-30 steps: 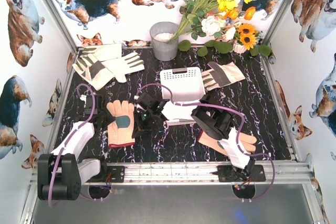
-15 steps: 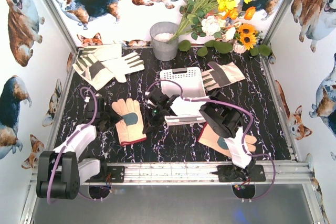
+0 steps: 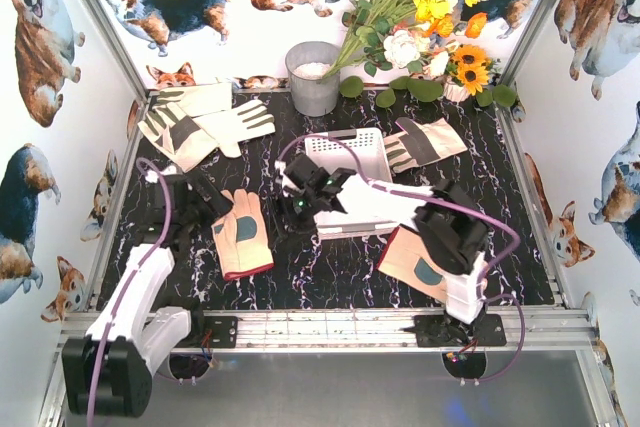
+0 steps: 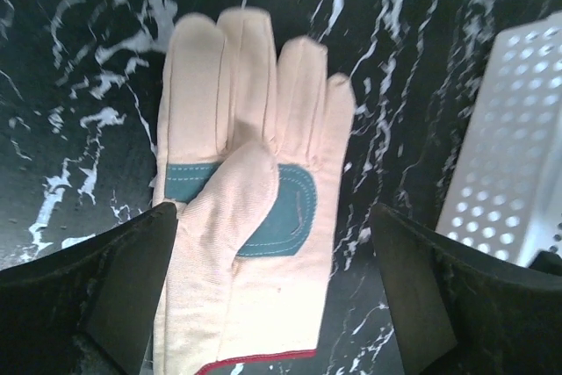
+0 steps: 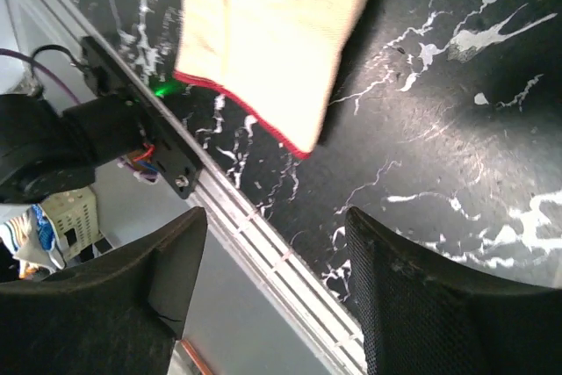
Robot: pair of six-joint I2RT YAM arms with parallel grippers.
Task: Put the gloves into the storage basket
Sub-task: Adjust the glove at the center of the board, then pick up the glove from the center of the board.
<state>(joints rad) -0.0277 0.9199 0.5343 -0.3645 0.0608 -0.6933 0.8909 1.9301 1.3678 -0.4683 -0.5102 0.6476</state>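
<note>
**Left wrist.** Finds the left gripper spread wide and holding nothing, one dark finger at 8 o'clock, the other at 4. Sees the peach glove flat on the black marbled table, patch side up, squarely between those fingers and beneath them. Long axis from 6 to 12 o'clock: red-hemmed cuff at 6, fingertips at 12, thumb folded over the palm. Catches a perforated wall of the storage basket at 3 o'clock, near the glove but apart from it.

**Right wrist.** Finds the right gripper likewise parted and empty. Shows a peach cuff with a red hem up at 12 o'clock, off the line of the jaws. Bare table beneath them, and the aluminium rail slanting from 10 to 5. Probably the same glove, judging by the hem facing the rail, though not certain.

**Top.** Places the peach glove at 8 o'clock from the table's middle, just at 3 o'clock of the left arm's black end, with the basket close at 2 o'clock of the glove. Same axis here: cuff toward 6, fingers toward 12.
- Second peach glove at 5 o'clock, under the right arm.
- Grey-palmed glove just beside the basket at 3 o'clock.
- Pair of pale gloves at 10 o'clock.
- Something white in the basket, glove or floor unclear.

Judged nearer for the coming grasp: the right arm, closing on the grey-palmed glove, then carrying toward 9 o'clock.
</note>
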